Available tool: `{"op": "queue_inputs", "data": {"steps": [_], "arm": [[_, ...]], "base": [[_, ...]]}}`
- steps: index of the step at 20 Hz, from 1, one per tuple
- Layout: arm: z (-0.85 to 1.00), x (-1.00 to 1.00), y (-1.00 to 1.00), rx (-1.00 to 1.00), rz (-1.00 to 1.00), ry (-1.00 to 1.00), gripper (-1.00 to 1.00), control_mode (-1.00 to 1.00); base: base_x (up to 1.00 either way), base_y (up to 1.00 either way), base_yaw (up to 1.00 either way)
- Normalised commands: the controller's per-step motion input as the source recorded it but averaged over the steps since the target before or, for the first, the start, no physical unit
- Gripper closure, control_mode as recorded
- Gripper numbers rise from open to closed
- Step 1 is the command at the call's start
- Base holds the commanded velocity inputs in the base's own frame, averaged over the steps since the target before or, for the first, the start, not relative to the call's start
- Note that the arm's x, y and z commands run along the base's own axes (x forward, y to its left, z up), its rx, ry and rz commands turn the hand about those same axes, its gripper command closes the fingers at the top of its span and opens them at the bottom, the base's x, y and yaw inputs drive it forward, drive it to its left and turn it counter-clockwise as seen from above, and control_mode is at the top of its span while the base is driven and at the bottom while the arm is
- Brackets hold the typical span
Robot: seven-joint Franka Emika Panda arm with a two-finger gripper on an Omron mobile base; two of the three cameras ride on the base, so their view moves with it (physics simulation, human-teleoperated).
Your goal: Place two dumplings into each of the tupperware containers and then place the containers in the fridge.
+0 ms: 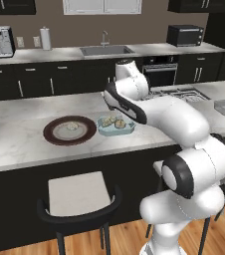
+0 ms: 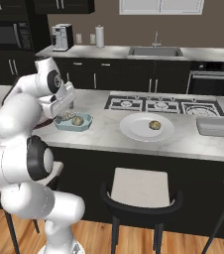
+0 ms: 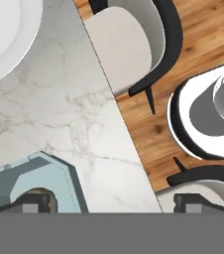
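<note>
The gripper (image 3: 109,208) hangs over the front part of the marble worktop (image 1: 15,139), its jaws spread wide and holding nothing. Directly below it, just to one side of the fingertips in the hand view, sits the light blue tupperware container (image 1: 115,125), a shallow tub with cut corners. Two tan dumplings (image 2: 76,119) rest inside it, so this tub looks filled.

The tub is probably light, thin-walled and a little slippery, and likely to flex if squeezed across its width. A pinch over one rim wall, jaws straddling the edge, seems the safest hold. The dumplings look soft and easy to dent, so a gentle grip across the plump middle suits them.

Beside the tub, away from the arm, a dark-rimmed plate (image 1: 69,130) carries one pale dumpling. On the gripper's other side, well apart, a white plate (image 2: 146,127) holds another dumpling (image 2: 155,125). Farther along, past the stove burners (image 2: 153,104), the clear greyish container (image 2: 216,126) looks empty.
</note>
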Motion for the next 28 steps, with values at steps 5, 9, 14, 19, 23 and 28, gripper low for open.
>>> {"op": "queue_inputs", "data": {"steps": [5, 9, 14, 19, 23, 28], "arm": [[-0.09, -0.05, 0.29, 0.00, 0.00, 0.00, -1.00, -1.00], [-0.18, 0.06, 0.15, 0.00, 0.00, 0.00, -1.00, -1.00], [-0.24, 0.20, 0.20, 0.00, 0.00, 0.00, -1.00, -1.00], [-0.21, 0.24, 0.23, 0.00, -0.01, 0.00, -1.00, -1.00], [-0.36, 0.25, 0.23, 0.00, -0.01, 0.00, -1.00, -1.00], [-0.30, 0.31, 0.05, 0.00, -0.02, 0.00, -1.00, -1.00]], "base": [[0.00, 0.00, 0.00], [0.00, 0.00, 0.00], [0.00, 0.00, 0.00], [0.00, 0.00, 0.00], [0.00, 0.00, 0.00], [0.00, 0.00, 0.00]]}}
